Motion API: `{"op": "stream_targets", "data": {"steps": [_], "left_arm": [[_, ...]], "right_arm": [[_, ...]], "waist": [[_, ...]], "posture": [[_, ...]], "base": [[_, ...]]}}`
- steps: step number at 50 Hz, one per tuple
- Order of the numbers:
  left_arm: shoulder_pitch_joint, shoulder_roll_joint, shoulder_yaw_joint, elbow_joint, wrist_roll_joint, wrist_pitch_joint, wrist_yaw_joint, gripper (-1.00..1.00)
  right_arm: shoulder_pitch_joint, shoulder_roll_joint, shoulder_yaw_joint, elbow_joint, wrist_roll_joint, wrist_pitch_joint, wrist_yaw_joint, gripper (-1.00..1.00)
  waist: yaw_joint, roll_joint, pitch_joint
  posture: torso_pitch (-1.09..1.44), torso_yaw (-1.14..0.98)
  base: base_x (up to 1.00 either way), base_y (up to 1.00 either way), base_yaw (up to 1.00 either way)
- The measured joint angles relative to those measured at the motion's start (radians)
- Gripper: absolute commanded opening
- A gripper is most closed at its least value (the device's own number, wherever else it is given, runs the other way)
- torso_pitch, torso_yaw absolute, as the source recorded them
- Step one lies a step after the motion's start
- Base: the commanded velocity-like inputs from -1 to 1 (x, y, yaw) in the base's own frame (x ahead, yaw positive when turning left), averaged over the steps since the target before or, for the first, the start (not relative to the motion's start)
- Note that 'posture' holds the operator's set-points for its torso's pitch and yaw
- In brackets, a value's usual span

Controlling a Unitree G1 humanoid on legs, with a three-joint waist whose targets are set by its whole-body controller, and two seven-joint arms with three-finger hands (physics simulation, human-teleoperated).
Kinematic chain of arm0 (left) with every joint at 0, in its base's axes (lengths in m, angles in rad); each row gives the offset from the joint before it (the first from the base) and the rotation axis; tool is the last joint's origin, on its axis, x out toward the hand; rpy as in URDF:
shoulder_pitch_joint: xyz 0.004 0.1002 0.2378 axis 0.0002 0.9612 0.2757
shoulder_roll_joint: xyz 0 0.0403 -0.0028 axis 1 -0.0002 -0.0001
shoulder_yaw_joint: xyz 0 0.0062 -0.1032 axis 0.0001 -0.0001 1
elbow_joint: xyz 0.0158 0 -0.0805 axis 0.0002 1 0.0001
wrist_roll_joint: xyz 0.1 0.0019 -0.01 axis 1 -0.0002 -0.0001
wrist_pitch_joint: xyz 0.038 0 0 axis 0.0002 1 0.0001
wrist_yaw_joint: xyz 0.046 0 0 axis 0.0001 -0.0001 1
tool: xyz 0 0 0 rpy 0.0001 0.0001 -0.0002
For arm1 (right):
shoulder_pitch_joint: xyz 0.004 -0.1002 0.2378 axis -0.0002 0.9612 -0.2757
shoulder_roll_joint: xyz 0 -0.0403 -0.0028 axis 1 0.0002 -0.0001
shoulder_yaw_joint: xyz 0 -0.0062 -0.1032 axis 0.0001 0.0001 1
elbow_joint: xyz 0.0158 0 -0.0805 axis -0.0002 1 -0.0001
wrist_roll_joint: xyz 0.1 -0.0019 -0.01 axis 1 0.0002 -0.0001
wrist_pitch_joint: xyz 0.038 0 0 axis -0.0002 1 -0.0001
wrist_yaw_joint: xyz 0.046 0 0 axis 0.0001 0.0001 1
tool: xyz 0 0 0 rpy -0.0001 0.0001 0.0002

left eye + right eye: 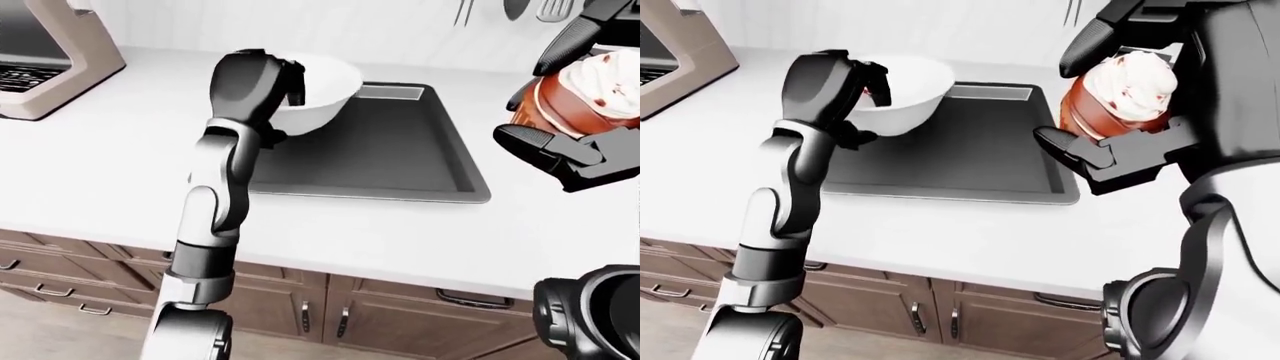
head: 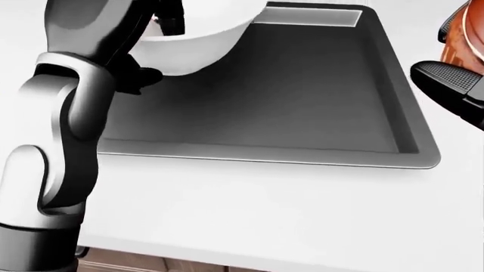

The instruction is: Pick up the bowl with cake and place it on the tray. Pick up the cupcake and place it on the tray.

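The head view cuts off the bowl (image 2: 198, 42) at its top edge and shows only a sliver of the cupcake (image 2: 463, 42) at the upper right; the bowl's contents are largely hidden by the left forearm, with a small red patch at its inner wall in the right-eye view being all that can be made out of any cake. The left hand (image 1: 868, 90) is mostly masked by its own wrist; its dark fingers (image 1: 293, 81) hook over the bowl's near rim and grip it, holding the bowl at the upper left corner of the tray (image 2: 318, 107) (whether the bowl rests on the tray floor or hangs just above it cannot be told). The right hand (image 1: 1110, 112) is closed round the cupcake at the right of the right-eye view; one finger (image 1: 1092, 36) curls over the white frosting, others (image 1: 1080, 154) clamp below the red-brown cup; the cupcake is upright, clear of the white surface (image 2: 265, 209), beside the tray's right edge. An appliance (image 1: 50, 60) stands at the upper left of the left-eye view, partly cropped; wooden cabinet doors (image 1: 400, 319) lie below the surface.
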Motion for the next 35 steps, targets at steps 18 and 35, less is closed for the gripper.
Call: {"op": "stream_targets", "data": {"steps": [18,35], "left_arm": [[0.065,-0.007,-0.009,0.046,0.011,-0.032,0.044,-0.33],[0.096,-0.007,-0.005,0.050,0.021,-0.050,0.082,0.11]], "right_arm": [[0.013,0.014,0.002,0.000,-0.015,-0.004,0.004,-1.00],[0.018,0.021,0.001,0.000,-0.044,-0.010,0.024,-1.00]], "waist": [[0.000,0.001,0.001],[0.001,0.003,-0.006]], "posture": [[0.00,0.00],[0.00,0.00]], "base": [[0.00,0.00,0.00],[0.00,0.00,0.00]]}}
